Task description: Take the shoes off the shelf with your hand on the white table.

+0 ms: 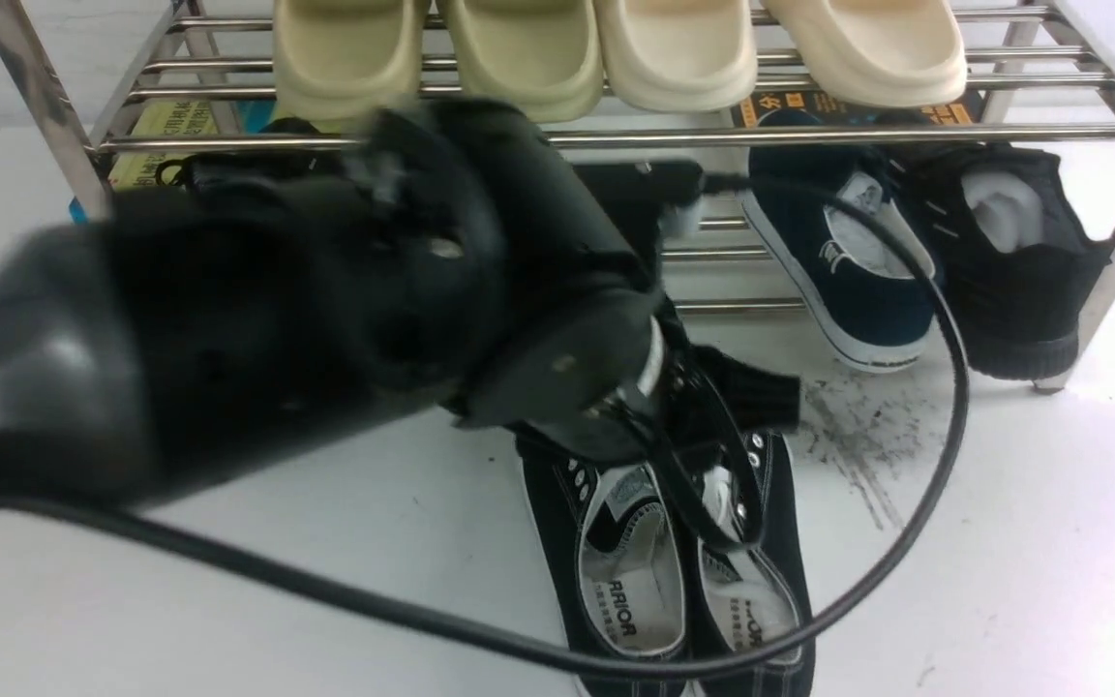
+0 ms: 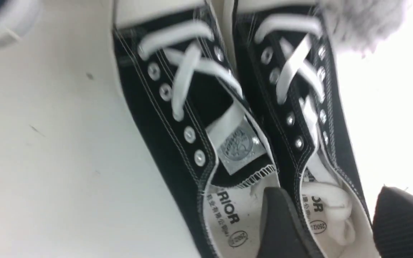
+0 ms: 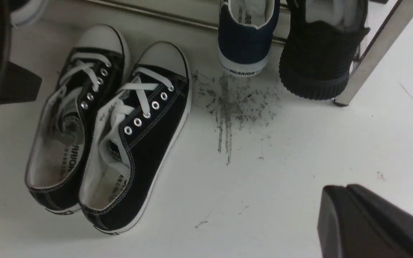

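Front view
- Left arm (image 1: 228, 319): dark, blurred, reaching across the middle of the picture
- Left gripper (image 1: 703, 416): above the laced fronts of the shoes (image 1: 674, 571); partly hidden by the black cable (image 1: 945, 387)
- Shoes: pair, side by side, on the white table (image 1: 1051, 542) in front of the shelf (image 1: 906, 134), off its tiers
- Shelf, upper tier: cream slippers (image 1: 616, 48)
- Shelf, lower tier: navy shoe (image 1: 858, 261), black knit shoe (image 1: 1022, 261)

Left wrist view
- Shoes (image 2: 206, 118): close up, white laces, metal eyelets, printed insoles
- Left gripper (image 2: 342, 225): fingers (image 2: 281, 222) apart, one at the inner wall between the two shoes, the other outside the far shoe; contact cannot be told

Right wrist view
- Shoes (image 3: 109, 125): soles down on the white table (image 3: 299, 161), touching each other, toe caps toward the shelf
- Scuff streaks (image 3: 228, 107): just beside the pair
- Navy shoe (image 3: 246, 36), black knit shoe (image 3: 321, 53): on the shelf beside its leg (image 3: 378, 53)
- Right gripper (image 3: 371, 222): only a dark edge shows, well apart from the shoes; apart or together cannot be told
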You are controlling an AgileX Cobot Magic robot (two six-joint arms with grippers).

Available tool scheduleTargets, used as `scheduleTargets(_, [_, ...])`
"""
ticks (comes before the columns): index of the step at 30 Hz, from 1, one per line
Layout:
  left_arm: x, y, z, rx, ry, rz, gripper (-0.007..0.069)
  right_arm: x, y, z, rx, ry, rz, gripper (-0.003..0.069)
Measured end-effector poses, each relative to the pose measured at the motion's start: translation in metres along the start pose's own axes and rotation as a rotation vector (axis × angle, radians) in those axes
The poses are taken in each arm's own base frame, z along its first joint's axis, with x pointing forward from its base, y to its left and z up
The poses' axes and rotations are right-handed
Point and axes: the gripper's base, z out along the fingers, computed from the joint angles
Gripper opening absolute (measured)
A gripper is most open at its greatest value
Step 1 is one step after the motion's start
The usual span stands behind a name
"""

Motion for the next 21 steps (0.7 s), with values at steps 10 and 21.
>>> scheduleTargets(10, [-0.001, 0.012, -0.021, -0.062, -0.002, 0.010, 0.0340, 0.079, -0.029, 0.014, -0.132, -0.192, -0.019, -0.0015])
scheduleTargets(21, [-0.001, 0.013, -0.021, -0.071, -0.002, 0.015, 0.0202, 0.107, -0.004, 0.050, -0.329, -0.340, -0.237, -0.0015])
